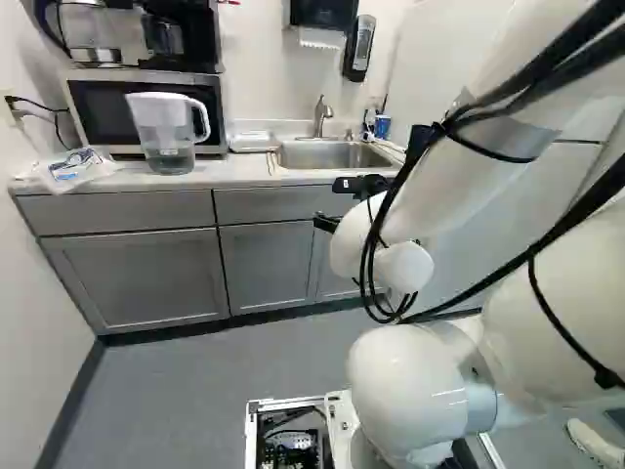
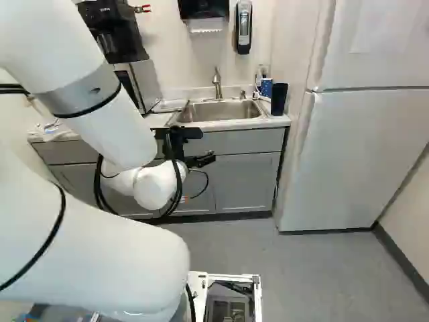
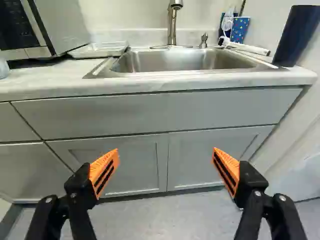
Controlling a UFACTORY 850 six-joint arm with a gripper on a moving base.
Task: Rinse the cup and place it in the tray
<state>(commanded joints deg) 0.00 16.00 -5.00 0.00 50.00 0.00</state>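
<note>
My gripper (image 2: 201,160) is in front of the cabinets, below the counter edge, in the right base view. The wrist view shows the gripper (image 3: 165,150) open, its orange pads wide apart with nothing between them. A tall dark cup (image 3: 298,36) (image 2: 279,99) stands on the counter beside the sink, on the refrigerator side. Behind it is a smaller blue patterned cup (image 3: 240,29) (image 2: 267,87). The sink (image 3: 185,59) has a metal faucet (image 3: 172,25) at its back. On the sink's other side a low white tray (image 3: 100,50) (image 1: 253,142) lies by the microwave.
A water pitcher (image 1: 168,132) stands before the microwave (image 1: 101,109), near a plastic bag (image 1: 76,168). By the blue cup lies a white-handled brush (image 3: 248,48). The counter edge (image 3: 150,82) and grey cabinets are ahead of the gripper; a white refrigerator (image 2: 362,157) stands beside them.
</note>
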